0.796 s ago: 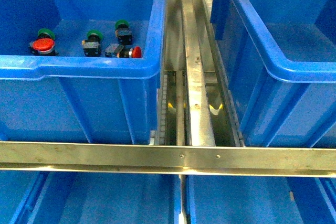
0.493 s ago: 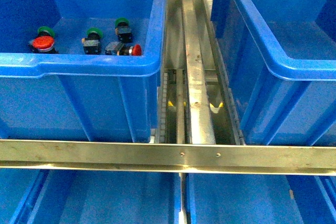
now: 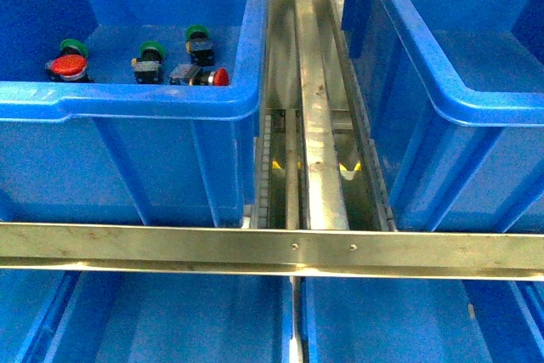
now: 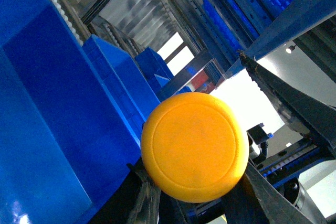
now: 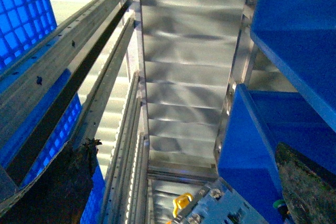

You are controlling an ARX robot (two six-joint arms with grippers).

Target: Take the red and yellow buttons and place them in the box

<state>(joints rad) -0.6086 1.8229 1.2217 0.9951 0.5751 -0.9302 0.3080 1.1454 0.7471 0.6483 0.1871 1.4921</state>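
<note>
Though only a sliver of an arm shows in my front view, the left wrist camera shows my left gripper (image 4: pixel 192 190) clamped on a yellow button (image 4: pixel 194 147), cap face-on to the lens, so its long axis runs back toward the wrist. In the left bin (image 3: pixel 161 99), a red button (image 3: pixel 68 65) sits far left and a second red button (image 3: pixel 219 78) lies tipped, cap pointing right, both by the near wall on my left arm's side. Across the rail (image 3: pixel 316 142) stands the right bin (image 3: pixel 476 104). My right gripper (image 5: pixel 186 143) is spread wide, carrying nothing.
</note>
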